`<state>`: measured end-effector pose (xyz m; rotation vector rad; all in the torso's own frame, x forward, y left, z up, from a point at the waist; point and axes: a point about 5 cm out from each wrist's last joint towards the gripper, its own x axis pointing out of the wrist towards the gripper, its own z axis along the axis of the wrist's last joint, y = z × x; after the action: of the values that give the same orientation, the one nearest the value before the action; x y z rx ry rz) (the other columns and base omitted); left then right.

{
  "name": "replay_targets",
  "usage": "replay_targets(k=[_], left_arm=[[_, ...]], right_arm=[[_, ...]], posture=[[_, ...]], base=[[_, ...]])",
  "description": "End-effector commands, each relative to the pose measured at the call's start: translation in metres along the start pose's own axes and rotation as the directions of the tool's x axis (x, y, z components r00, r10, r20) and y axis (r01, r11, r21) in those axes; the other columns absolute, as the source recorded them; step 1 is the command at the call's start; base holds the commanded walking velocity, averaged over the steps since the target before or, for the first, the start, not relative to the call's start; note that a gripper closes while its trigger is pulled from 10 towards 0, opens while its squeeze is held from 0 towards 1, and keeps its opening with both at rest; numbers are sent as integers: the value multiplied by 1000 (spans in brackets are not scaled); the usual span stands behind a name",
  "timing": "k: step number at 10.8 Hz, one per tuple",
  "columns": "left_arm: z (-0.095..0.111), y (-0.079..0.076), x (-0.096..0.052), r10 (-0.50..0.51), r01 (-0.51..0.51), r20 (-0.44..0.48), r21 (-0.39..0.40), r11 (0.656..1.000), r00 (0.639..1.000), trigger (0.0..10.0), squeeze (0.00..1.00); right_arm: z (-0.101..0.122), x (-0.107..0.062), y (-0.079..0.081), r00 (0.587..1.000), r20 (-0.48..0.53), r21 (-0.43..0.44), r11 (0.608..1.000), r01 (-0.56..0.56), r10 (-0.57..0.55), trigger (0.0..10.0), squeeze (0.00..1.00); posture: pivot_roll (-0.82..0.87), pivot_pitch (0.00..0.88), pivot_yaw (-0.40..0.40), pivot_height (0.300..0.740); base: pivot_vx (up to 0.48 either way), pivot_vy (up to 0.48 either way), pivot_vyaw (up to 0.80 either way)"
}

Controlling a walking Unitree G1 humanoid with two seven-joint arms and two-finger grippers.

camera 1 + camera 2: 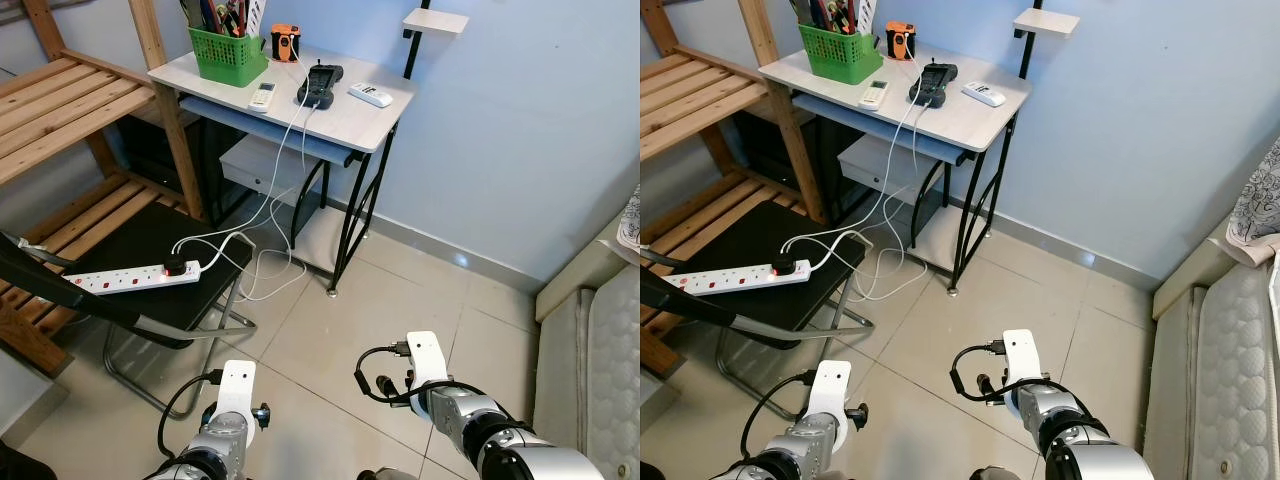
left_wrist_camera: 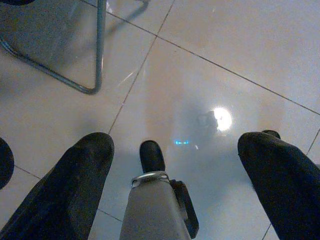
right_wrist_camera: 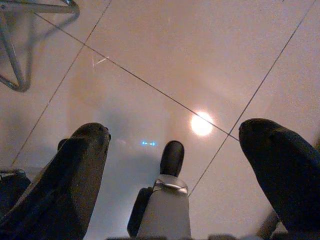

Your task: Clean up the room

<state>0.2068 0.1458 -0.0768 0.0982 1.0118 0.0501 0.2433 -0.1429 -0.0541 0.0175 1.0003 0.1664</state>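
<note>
Hanging low over the tiled floor point(image 1: 400, 300), left gripper point(image 2: 175, 145) spread wide, gripping nothing; right gripper point(image 3: 172, 137) equally wide, also bare. Well ahead and apart: small desk point(image 1: 350, 125) carrying green basket point(image 1: 228, 55), two remotes point(image 1: 262, 96), black handset point(image 1: 320, 85). Nearer left, white power strip point(image 1: 130, 279) lying on black chair point(image 1: 150, 240), cables trailing floorward. Mattress point(image 1: 610, 350) cut off at right edge.

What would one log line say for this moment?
left gripper: open, over floor | right gripper: open, over floor | desk: cluttered
</note>
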Motion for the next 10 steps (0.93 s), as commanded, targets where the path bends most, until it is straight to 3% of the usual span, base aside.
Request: replay_targets(k=[1, 10], left_arm=[[-8, 36, 1, -39, 43, -39, 123, 991, 998, 10000, 0], [-8, 40, 1, -16, 19, -26, 131, 991, 1000, 10000, 0]], right_arm=[[-33, 1, 6, 998, -32, 202, 977, 61, -55, 10000, 0], [-26, 3, 19, 1000, -15, 133, 991, -5, 7, 10000, 0]], posture=[[-10, 0, 10, 735], [45, 0, -29, 735]], base=[[0, 0, 0], [0, 0, 0]])
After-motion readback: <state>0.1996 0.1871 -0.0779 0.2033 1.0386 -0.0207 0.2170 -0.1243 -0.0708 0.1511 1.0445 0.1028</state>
